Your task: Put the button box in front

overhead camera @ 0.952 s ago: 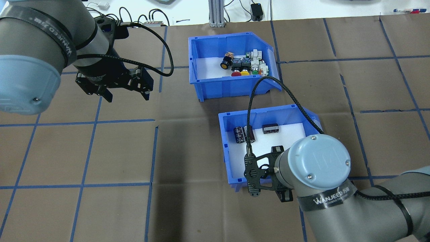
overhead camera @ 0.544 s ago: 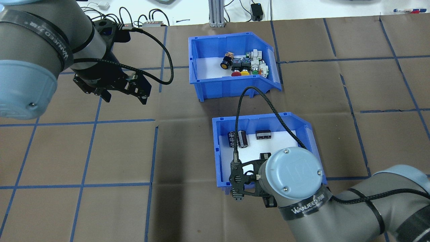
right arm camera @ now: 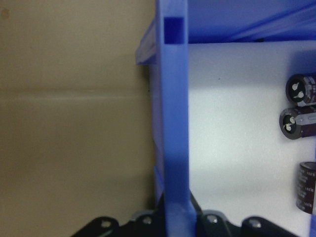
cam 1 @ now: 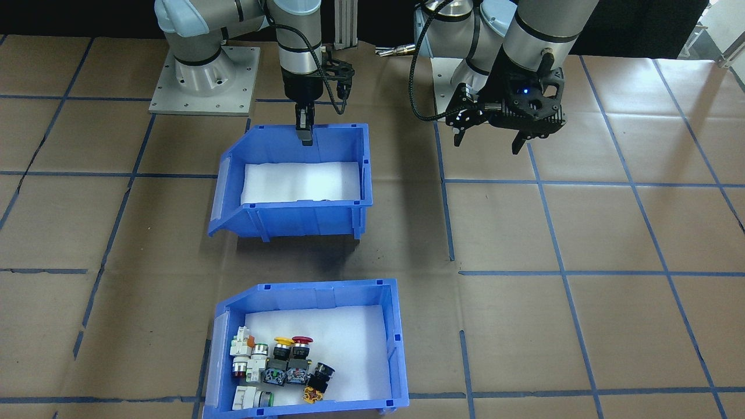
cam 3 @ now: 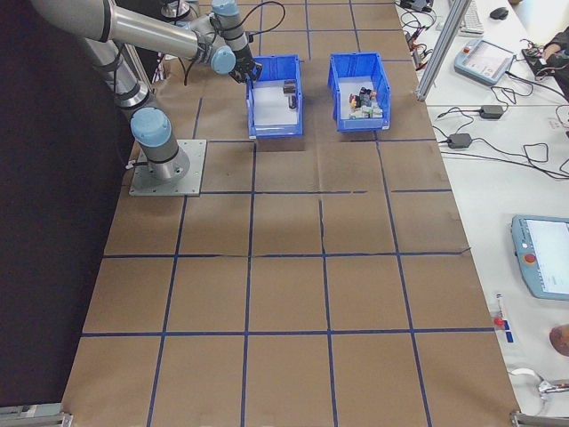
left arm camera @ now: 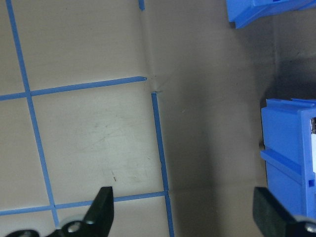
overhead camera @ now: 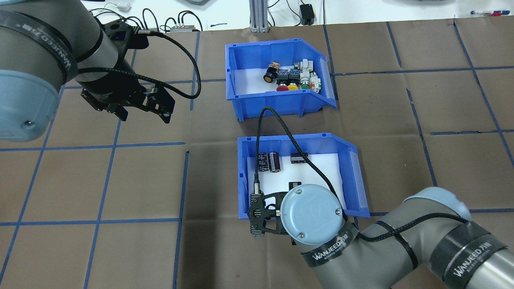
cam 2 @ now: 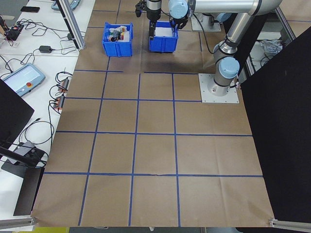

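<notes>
The button box (overhead camera: 277, 106) is a blue bin with a white liner and assorted push-buttons (overhead camera: 291, 76). It stands at the far middle of the table, nearest the front-facing camera (cam 1: 326, 285), and no gripper touches it. A second blue bin (overhead camera: 289, 138) holding black cylinders (overhead camera: 269, 162) sits closer to the robot. My right gripper (cam 1: 304, 135) is shut on that bin's robot-side wall (right arm camera: 173, 123), which runs between the fingers in the right wrist view. My left gripper (overhead camera: 142, 114) hangs open over bare paper to the left, with nothing between its fingers (left arm camera: 103, 202).
Brown paper with blue tape gridlines (overhead camera: 182, 176) covers the table. Cables and small devices (overhead camera: 307, 14) lie beyond the far edge, next to an aluminium post (overhead camera: 259, 16). The right arm's black cable (overhead camera: 281, 124) arcs over the cylinder bin.
The right arm has dragged the cylinder bin leftward and turned it squarer to the table. The left gripper has drifted slightly left, still open. The button box has not moved.
</notes>
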{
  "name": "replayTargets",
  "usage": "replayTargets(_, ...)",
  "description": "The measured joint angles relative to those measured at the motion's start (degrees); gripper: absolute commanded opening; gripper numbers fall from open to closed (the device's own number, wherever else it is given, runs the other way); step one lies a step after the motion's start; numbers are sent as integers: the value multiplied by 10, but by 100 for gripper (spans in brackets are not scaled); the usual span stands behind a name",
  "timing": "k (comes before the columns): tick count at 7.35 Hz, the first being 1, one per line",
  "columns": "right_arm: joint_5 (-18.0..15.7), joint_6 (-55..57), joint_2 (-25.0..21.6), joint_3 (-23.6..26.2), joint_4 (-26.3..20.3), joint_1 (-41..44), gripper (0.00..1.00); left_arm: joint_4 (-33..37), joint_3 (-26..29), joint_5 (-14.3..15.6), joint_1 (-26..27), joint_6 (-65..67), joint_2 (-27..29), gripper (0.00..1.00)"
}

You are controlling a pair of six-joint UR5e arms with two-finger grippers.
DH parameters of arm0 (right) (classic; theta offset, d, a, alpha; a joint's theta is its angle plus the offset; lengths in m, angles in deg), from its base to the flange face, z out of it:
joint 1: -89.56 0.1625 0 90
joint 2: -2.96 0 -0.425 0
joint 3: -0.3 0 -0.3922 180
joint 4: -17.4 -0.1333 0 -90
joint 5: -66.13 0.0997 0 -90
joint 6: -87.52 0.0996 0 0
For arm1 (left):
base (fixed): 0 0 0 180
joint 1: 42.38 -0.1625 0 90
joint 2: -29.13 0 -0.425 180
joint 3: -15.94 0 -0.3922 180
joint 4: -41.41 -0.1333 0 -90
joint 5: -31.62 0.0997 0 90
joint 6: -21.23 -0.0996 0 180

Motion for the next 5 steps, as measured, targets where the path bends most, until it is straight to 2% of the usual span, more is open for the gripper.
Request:
replayTargets(1, -1, 16, 14, -7, 2, 12, 7, 9, -2, 10, -4, -4, -8, 100)
replayTargets(2, -1, 29, 24, -10, 3, 21, 28, 13, -6, 16, -13, -15, -14, 100)
replayTargets(3, -1, 42, 28, -11, 1, 25, 99, 14, -15, 18, -26, -28, -21, 100)
replayTargets(5, -1, 54, 30, -13, 0, 27, 100, 9, -37, 19, -40, -40, -36, 100)
